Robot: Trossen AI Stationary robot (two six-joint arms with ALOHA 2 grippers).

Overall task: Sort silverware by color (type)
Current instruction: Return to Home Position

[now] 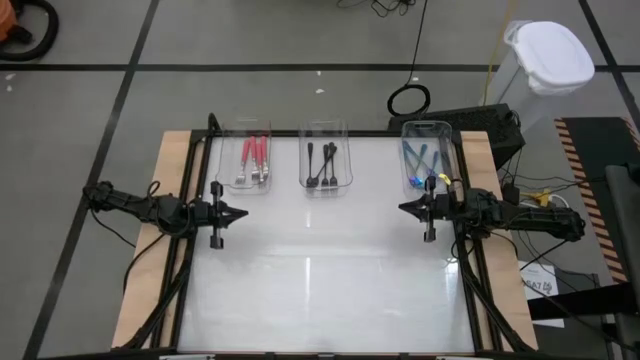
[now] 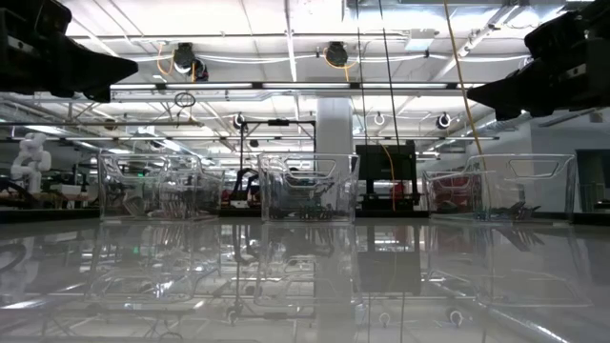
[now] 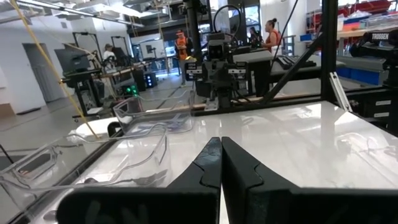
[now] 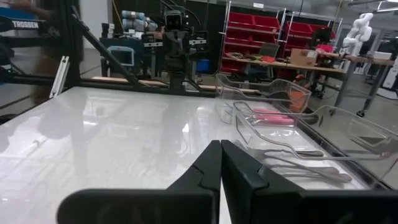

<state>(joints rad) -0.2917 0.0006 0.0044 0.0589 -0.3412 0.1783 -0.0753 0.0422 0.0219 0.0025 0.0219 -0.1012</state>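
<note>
In the high view, all the silverware I can find sits in three clear rectangular plastic trays lined up across the upper middle of the frame. Slim red-handled forks [image 1: 255,158] with silver metal tines lie in the left tray [image 1: 238,140], black-handled forks [image 1: 322,165] in the middle tray [image 1: 304,145], and blue and teal-handled forks [image 1: 419,160] in the right tray [image 1: 428,124]. Each tray holds one colour, so I judge the sort finished. No fork shows loose on the glossy white table [image 1: 320,280].

The left end effector [image 1: 243,212] hangs at centre left of the frame, just below the left tray, with its tip pointing towards the middle. Its wrist view shows the two dark fingers [image 3: 208,168] pressed together, only a seam between them and nothing gripped. The right end effector [image 1: 402,207] mirrors it at centre right, just below the right tray, its fingers [image 4: 208,168] likewise closed on nothing. Both arms lie level, out at the table's sides. I read this as a parked pose that keeps them off the trays and leaves the surface open to the overhead camera.
</note>
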